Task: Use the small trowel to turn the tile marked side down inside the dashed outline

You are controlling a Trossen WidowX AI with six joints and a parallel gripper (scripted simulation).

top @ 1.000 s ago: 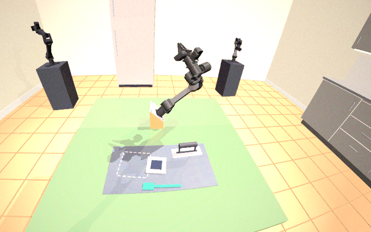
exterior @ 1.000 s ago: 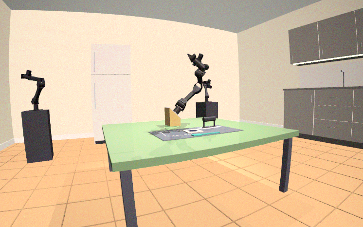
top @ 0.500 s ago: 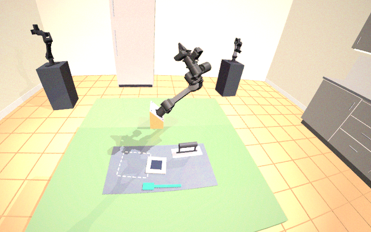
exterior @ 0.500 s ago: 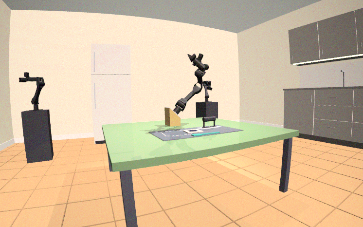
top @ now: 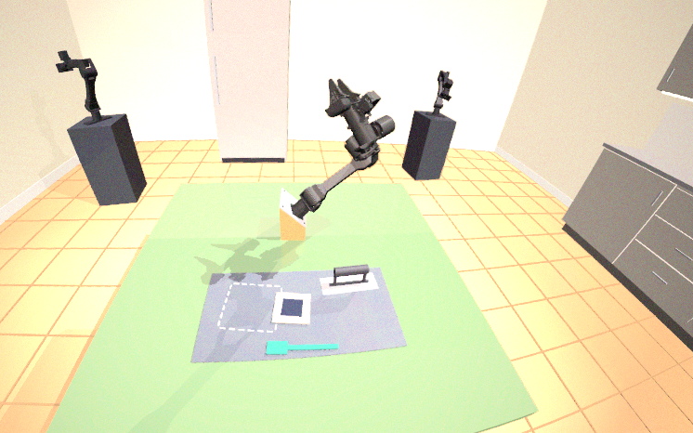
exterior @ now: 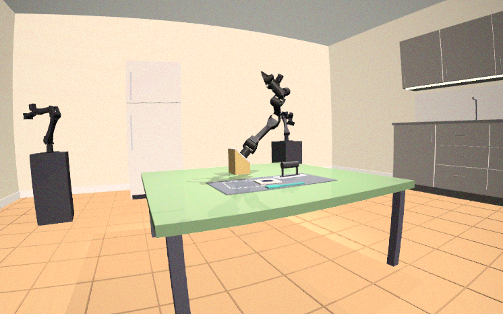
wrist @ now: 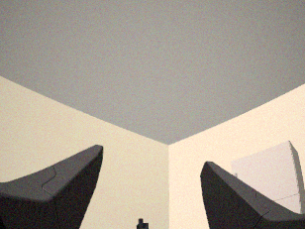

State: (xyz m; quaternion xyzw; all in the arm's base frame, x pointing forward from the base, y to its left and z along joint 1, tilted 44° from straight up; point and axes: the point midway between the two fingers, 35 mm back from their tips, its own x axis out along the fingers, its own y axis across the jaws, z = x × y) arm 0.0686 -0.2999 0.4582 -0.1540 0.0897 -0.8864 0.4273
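My gripper (top: 335, 81) (exterior: 261, 73) (wrist: 153, 162) is open and empty, raised high above the table and pointing upward. The tile (top: 291, 308) (exterior: 268, 180), light with a dark square on its upper face, lies flat on the grey mat (top: 349, 333) (exterior: 315, 179). Its left edge covers part of the right side of the dashed outline (top: 254, 284). A trowel (top: 350, 270) (exterior: 289, 164) with a raised dark bar handle and flat white plate stands on the mat, back right of the tile. A teal long-handled flat-bladed tool (top: 276, 347) (exterior: 284, 184) lies near the mat's front edge.
The arm's orange wedge base (top: 292, 226) (exterior: 239, 164) stands on the green table (top: 419, 392) (exterior: 191, 210), behind the mat. Two other arms stand on dark pedestals (top: 107, 161) (top: 428, 145) beyond the table. A fridge (top: 252, 80) (exterior: 154, 129) stands against the back wall.
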